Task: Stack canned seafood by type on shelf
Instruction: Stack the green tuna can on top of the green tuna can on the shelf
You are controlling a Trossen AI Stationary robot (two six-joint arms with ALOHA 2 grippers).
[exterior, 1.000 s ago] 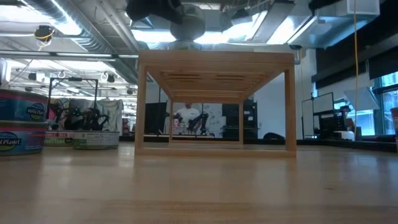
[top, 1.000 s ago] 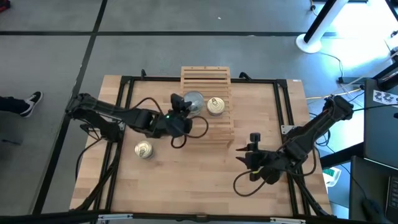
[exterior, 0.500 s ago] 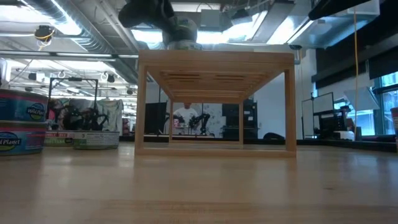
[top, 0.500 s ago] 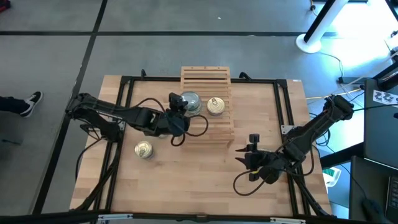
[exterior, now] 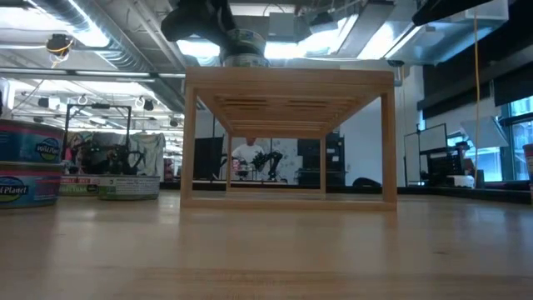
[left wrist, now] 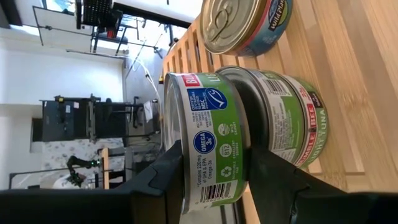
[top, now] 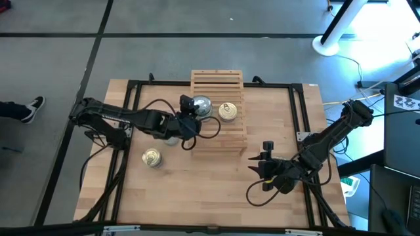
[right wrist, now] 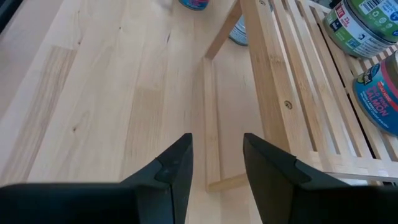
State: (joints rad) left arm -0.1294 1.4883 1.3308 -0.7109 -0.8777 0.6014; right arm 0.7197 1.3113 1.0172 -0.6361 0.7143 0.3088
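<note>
The shelf (top: 216,82) stands at the table's far middle. On its slatted top rests a green-labelled tin (left wrist: 292,124), with a golden-topped tin (top: 228,111) beside it. My left gripper (top: 188,110) reaches in from the left and is shut on a second green-labelled tin (left wrist: 208,149), held over the first. In the low view this tin (exterior: 243,48) shows at the shelf's top edge. Another golden-topped tin (top: 151,157) lies on the table at the near left. My right gripper (right wrist: 214,165) hovers open near the shelf's near right corner. My left gripper pinches the upper green-labelled tin across its height: one finger (left wrist: 166,177) lies on its top end (left wrist: 168,134), and the other (left wrist: 267,165) lies under its bottom end, between the two tins. The fingers come nearly level from the table's left. The tin tilts slightly, top up, over the lower tin.
More tins (exterior: 29,162) stand at the left in the low view, and two show beyond the shelf's leg (right wrist: 239,34) in the right wrist view. A black frame (top: 131,92) runs along the table's edges. Bare wood (top: 210,183) lies at the near middle.
My left gripper has come down a little and tipped slightly, still shut on the tin. The tin has sunk a little toward the shelf's top and shifted slightly left in the low view.
</note>
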